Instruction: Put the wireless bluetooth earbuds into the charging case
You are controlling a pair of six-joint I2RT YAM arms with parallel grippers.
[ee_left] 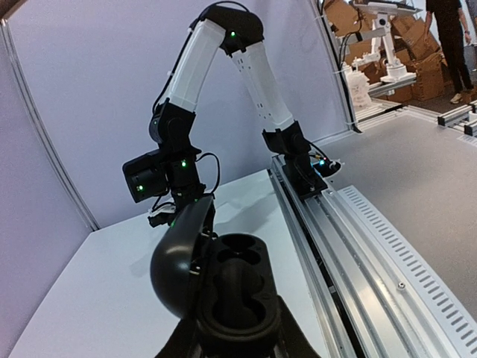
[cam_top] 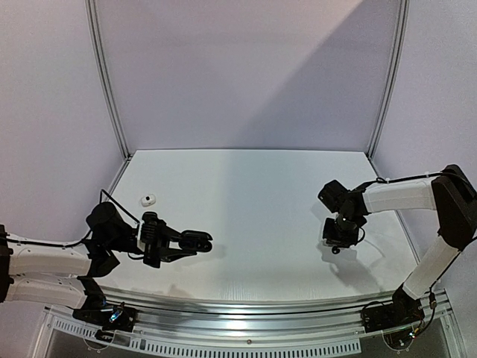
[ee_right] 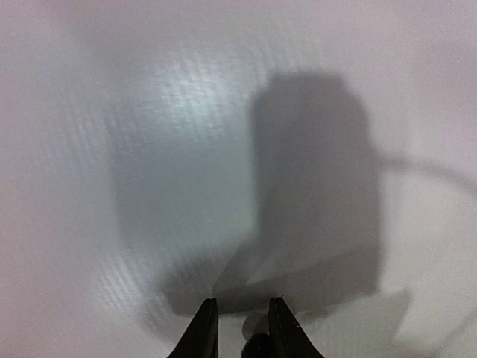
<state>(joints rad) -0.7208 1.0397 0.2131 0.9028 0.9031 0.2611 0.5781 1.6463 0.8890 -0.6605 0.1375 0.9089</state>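
Left tool point(cam_top: 179, 242) clenched on the black charging case point(ee_left: 235, 287), lid open, both wells empty, lower left of the top view. Right tool point(ee_right: 238, 328) low over the desk point(cam_top: 253, 194), jaws narrowly apart; grasping anything or not, cannot tell. Small whitish box-like thing on the desk, up-left of the case: probably light, hard, slick; best pinched gently across the body.

You are working in a robotics lab or workshop, not a home: your white tabletop point(cam_top: 253, 194) sits in a booth of pale panels held by aluminium posts point(cam_top: 104, 82), with a slotted metal rail point(ee_left: 339, 224) along its near edge. Past it lie a grey floor point(ee_left: 425, 164), stacked cardboard boxes point(ee_left: 421, 63), another white robot arm point(ee_left: 385, 45) on a bench and a standing person point(ee_left: 451, 30)
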